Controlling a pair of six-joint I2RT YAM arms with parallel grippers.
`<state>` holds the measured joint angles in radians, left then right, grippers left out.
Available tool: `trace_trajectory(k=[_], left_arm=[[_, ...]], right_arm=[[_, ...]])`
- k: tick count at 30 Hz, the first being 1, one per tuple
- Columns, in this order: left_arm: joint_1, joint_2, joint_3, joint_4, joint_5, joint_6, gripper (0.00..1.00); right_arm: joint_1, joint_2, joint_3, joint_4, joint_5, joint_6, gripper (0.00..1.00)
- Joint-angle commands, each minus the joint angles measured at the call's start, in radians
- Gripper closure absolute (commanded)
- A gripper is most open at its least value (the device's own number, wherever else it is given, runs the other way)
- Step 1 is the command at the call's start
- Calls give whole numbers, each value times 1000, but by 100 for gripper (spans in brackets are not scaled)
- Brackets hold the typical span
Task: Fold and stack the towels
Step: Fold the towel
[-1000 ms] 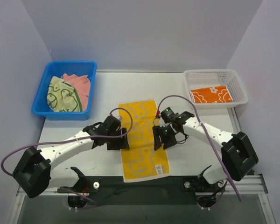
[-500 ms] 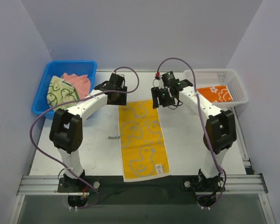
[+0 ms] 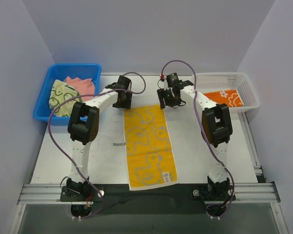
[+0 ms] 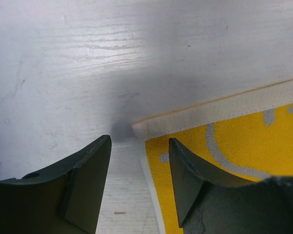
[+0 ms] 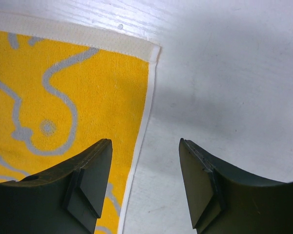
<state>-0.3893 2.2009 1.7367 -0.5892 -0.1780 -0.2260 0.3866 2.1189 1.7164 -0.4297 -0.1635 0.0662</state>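
A yellow towel with grey duck outlines [image 3: 147, 146] lies spread flat, lengthwise, in the middle of the table. My left gripper [image 3: 123, 100] is open above its far left corner; in the left wrist view the gripper [image 4: 139, 146] straddles the towel's [image 4: 244, 136] white hem, one finger over bare table. My right gripper [image 3: 167, 99] is open above the far right corner; in the right wrist view the gripper [image 5: 145, 146] straddles the towel's [image 5: 88, 92] right edge. Neither holds anything. A green towel [image 3: 63, 97] and a pink towel [image 3: 83, 87] lie crumpled in the blue bin. A folded orange towel [image 3: 222, 98] lies in the white basket.
The blue bin [image 3: 41, 105] stands at the far left of the table and the white basket [image 3: 249, 90] at the far right. A small grey scrap [image 3: 119, 144] lies left of the yellow towel. A metal rail [image 3: 146, 191] runs along the near edge.
Both arms have stretched out from beside the towel's middle to its two far corners. The yellow towel has stayed flat where it was.
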Motion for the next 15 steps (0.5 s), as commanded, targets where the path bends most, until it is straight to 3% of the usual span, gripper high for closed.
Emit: trace_trajectory(k=[1, 15], left_arm=[[1, 31, 37, -12, 17, 21, 39], [-22, 98, -12, -12, 3, 43, 53]], right_arm=[[3, 22, 41, 12, 16, -23, 43], [5, 105, 77, 134, 51, 10, 38]])
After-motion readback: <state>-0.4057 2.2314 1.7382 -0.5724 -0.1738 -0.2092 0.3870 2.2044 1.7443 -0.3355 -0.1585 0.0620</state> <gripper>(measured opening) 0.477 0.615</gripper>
